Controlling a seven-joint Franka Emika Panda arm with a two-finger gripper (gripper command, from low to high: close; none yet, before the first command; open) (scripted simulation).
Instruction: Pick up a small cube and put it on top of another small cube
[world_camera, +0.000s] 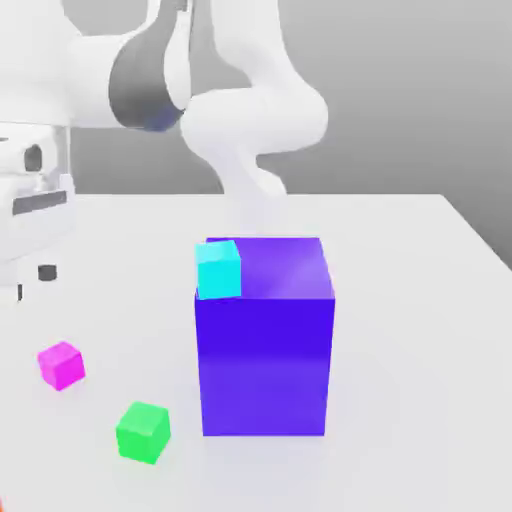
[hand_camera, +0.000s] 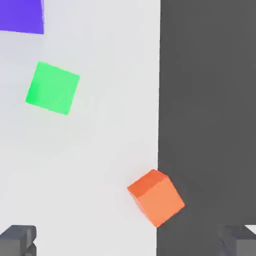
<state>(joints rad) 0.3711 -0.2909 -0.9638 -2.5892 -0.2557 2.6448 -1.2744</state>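
The exterior view stands low before the table (world_camera: 400, 250), facing the big purple-blue block (world_camera: 265, 340) near its middle, with the arm's base behind that block; it sits close enough that the block takes much of the picture; the hand view looks straight down on the table's edge, nearer the surface, catching one corner of the block (hand_camera: 20, 15); both views share the green cube (world_camera: 143, 432) (hand_camera: 52, 87) lying just beside that block.

A pale white table (world_camera: 400, 260) stands against a plain grey backdrop. Light is soft and even. Beyond the table's edge, the floor (hand_camera: 210, 100) is dark grey.
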